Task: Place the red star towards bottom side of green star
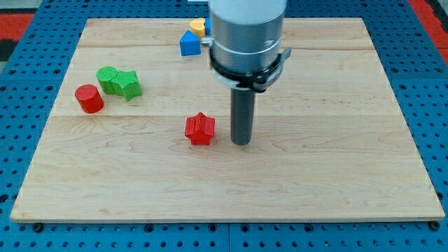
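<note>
In the camera view, the red star [200, 129] lies near the board's middle, well apart from the green star [128, 85] at upper left, with my tip [241, 143], a bare rod with nothing to open or close, just beside its right. It looks light, stiff and apt to spin, so I would push squarely on its right face. The arm hides part of the blue block [189, 44] and yellow block [198, 27], whose shapes are unclear.

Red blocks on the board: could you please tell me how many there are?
2: a red star near the middle, just left of my tip, and a red cylinder at the view's left. The arm may hide others.
</note>
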Action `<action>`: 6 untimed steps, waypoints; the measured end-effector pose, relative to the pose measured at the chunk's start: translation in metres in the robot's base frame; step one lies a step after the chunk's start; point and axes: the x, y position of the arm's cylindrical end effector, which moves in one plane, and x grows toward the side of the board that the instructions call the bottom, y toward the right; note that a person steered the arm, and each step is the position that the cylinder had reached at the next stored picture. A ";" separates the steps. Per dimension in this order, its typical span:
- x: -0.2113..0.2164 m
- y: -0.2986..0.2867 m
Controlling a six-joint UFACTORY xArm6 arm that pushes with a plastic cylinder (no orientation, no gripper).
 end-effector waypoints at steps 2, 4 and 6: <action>0.032 -0.025; -0.014 -0.091; -0.055 -0.132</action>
